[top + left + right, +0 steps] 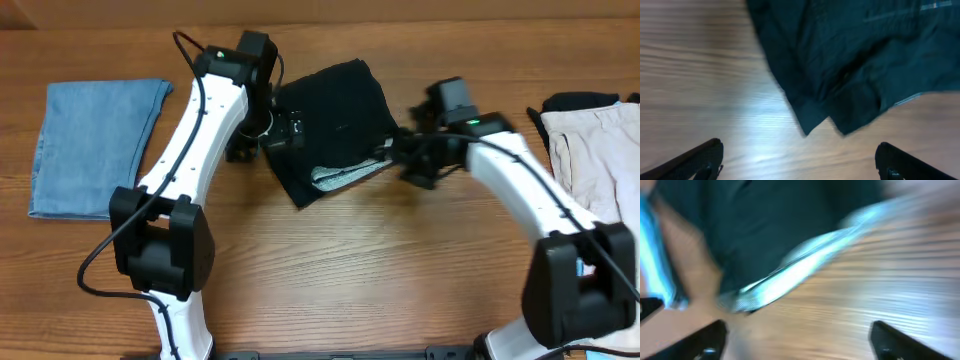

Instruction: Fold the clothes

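Counter (380, 270), wood grain, seen from overhead.

Black garment (335, 115): lies in a rough folded block at the middle of the counter, toward the far edge. It is limp and matte. A pale lining strip (345, 175) shows along its near edge, toward the right.

Denim piece (95, 145): light blue, flat and folded into a tidy rectangle near the left edge, well apart from the black garment.

Beige piece (600, 150): at the right edge, partly cut off by the frame. A bit of dark cloth (580, 100) shows just beyond it on the far side; what it is cannot be told.

Left gripper (800, 147): at the left side of the black garment. Its fingers (700, 160) are spread wide, with only bare counter between them. In the left wrist view a corner of the garment lies just ahead of the fingertips and does not touch them. It holds nothing.

Right gripper (799, 326): at the right side of the black garment, near the pale strip. Its view is heavily blurred. Its fingers (900, 340) are also set wide apart, with wood between them. The pale strip and black cloth lie ahead of them and are not pinched. It holds nothing.

The two arms flank the black garment, one on each side.
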